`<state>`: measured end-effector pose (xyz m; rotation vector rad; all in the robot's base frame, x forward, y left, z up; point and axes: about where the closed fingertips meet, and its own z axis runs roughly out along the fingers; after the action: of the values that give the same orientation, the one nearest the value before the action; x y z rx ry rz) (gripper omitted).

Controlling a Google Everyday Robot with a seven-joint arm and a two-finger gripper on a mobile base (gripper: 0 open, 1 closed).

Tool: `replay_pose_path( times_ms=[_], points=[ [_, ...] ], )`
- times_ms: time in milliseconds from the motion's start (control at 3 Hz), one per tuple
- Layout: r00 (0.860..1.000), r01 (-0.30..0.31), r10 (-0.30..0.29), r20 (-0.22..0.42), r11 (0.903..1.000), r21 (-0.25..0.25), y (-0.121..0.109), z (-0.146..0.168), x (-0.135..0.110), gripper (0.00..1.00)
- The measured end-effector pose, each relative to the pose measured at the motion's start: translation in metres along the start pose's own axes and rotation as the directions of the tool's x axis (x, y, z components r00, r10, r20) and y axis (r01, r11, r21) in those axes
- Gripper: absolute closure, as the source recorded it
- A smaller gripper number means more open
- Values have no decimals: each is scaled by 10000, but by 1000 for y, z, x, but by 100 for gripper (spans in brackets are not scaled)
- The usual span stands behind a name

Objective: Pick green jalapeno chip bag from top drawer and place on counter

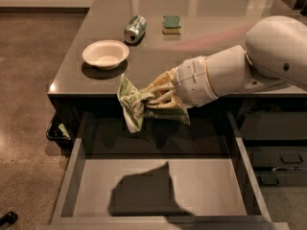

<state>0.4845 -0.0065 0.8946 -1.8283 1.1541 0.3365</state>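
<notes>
Nearest, well below the fingers: open drawer (pixel 67 186), pulled out toward the camera, with a flat grey bottom and low straight sides. On that bottom, beneath the fingers, a dark shadow (pixel 144 195). Far off to the lower left, a small dark object (pixel 7 218) on the brown floor (pixel 29 80), too little in view to name. Below and right of the fingers, beside the open drawer, narrower dark drawers (pixel 283 159) with handles.

Above the drawer, in the air: gripper (pixel 146 101), reaching in from the right on a thick white arm (pixel 268 56). Cream fingers (pixel 163 91) drawn together, pinching the chip bag (pixel 128 104). Bag crumpled, light green and white, sticking out just left of the fingertips and hanging a little below them, with more of it showing under the fingers. Held clear of the drawer bottom, about level with the front edge of the counter (pixel 216 37). Cannot tell whether touching that edge.

Behind the fingers: glossy dark grey-brown counter, reflecting light. Beyond and left of the fingers, a white bowl (pixel 105 54), near the bag but apart from it. Farther back, a green can (pixel 135 28) lying on its side. Just right of the can and apart from it, a sponge (pixel 171 24), green on top, yellow beneath, far behind the fingers.
</notes>
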Motion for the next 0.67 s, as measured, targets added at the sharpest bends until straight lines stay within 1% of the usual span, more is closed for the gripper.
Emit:
replay_pose_path(
  times_ms=[333,667],
  points=[
    [9989,450,-449,-151,9990,77,-20,-7,-5,100],
    [9889,1311,-1273,-760,9902,471,-69,-33,5,100]
  ],
)
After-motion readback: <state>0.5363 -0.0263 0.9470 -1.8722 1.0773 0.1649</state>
